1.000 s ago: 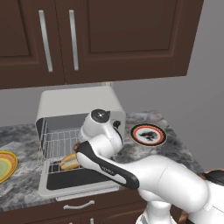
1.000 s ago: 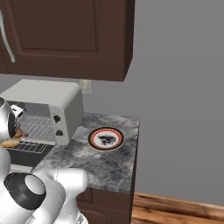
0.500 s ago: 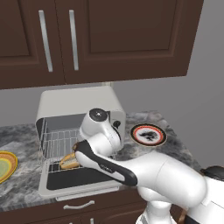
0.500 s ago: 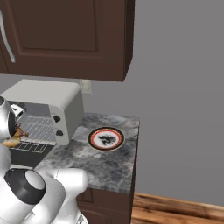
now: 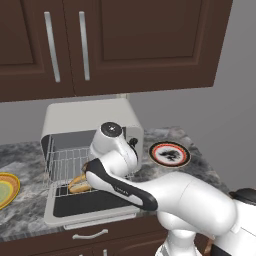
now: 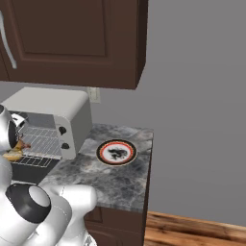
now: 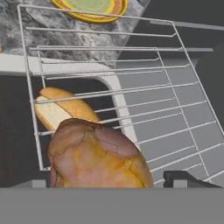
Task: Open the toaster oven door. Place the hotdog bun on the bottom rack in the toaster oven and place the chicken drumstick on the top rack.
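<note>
The toaster oven (image 5: 90, 117) stands on the counter with its door (image 5: 90, 207) folded down flat. In the hand view the brown-orange chicken drumstick (image 7: 98, 159) lies on the wires of the top rack (image 7: 144, 87). The tan hotdog bun (image 7: 61, 109) shows through those wires on the bottom rack (image 5: 60, 189). My gripper (image 7: 109, 181) reaches into the oven mouth and is open. Its fingertips (image 7: 186, 178) stand on either side of the drumstick, with a gap on the right side. From the left base view my hand hides most of the drumstick, and the bun (image 5: 79, 184) peeks out below it.
A yellow-green plate (image 5: 5, 189) sits on the counter left of the oven. A red-rimmed plate with a dark pattern (image 6: 116, 152) lies to the oven's right. Dark wall cabinets (image 5: 100, 45) hang above. The counter ends just past the red-rimmed plate.
The jaws have spread wider around the drumstick. The hand has edged slightly further into the oven mouth, and the bun and plates have stayed put.
</note>
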Available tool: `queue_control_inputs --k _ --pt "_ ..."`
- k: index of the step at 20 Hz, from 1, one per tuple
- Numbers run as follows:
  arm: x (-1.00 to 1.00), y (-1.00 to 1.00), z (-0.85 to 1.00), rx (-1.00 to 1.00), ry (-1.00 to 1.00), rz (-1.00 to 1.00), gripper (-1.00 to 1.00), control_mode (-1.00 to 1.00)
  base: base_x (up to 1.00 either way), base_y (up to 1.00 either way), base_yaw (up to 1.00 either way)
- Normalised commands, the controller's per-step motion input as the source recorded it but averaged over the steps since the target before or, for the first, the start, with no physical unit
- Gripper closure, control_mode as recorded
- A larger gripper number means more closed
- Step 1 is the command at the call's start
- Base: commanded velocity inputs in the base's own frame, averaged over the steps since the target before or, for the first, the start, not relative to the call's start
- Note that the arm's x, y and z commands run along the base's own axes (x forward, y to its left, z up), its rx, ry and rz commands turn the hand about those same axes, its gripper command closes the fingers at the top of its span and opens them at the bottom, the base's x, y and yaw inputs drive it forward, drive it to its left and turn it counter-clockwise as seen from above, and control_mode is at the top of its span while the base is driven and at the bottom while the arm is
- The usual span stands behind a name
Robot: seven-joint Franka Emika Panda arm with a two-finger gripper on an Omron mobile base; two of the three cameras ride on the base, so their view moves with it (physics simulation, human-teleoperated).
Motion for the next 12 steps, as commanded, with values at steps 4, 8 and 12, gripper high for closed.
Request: queue_control_inputs --k 4,8,12 --pt "-0.03 0.0 0.0 0.0 0.0 0.0 -1.0 -1.0 0.0 0.0 0.0" --pt "0.0 0.0 0.02 0.0 0.0 0.0 -1.0 -1.0 0.0 0.0 0.0" --pt "-0.03 0.0 0.25 0.0 0.0 0.0 -1.0 -1.0 0.0 0.0 0.0"
